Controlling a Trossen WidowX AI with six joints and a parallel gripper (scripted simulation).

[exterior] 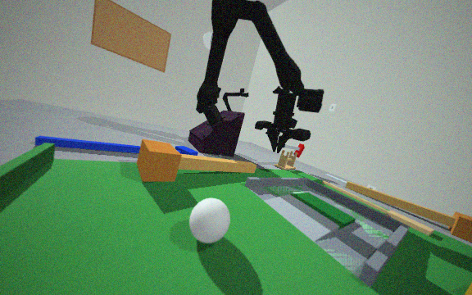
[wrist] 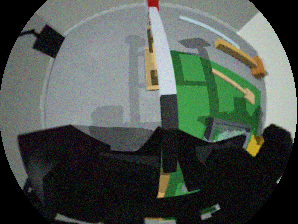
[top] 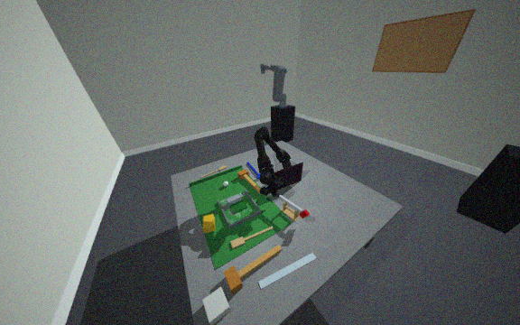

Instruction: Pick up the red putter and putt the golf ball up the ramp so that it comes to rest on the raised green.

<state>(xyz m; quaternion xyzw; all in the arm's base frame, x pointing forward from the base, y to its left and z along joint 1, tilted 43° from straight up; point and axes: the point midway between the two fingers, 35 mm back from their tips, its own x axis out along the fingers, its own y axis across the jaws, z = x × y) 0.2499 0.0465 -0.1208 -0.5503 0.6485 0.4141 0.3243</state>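
Gripper (exterior: 282, 144) is clenched on the putter's shaft (wrist: 160, 63), near its grip end; in the wrist view the pale shaft runs straight away from my fingers to the red head (wrist: 152, 0) at the far tip. From the top view the putter (top: 292, 205) is held above the grey table just right of the green mat (top: 206, 199), its red head at the near-right end, beside a small wooden stand (top: 290, 210).

My judgement is that the grasp is made and the lift has begun. I'd keep raising it slowly and level, since I hold it far from the head and that long shaft may droop or twist between the pads. I'd also keep the head away from the stand as it comes up.

Ball (exterior: 210, 220) sits on the mat's far-left part, well apart from the putter, with the ramp and raised green (top: 239, 208) in the mat's middle. An orange mallet (exterior: 159, 160) lies near the ball, so I'd bring the head in low behind the ball, away from the mallet, and line up the stroke with the ramp before swinging.
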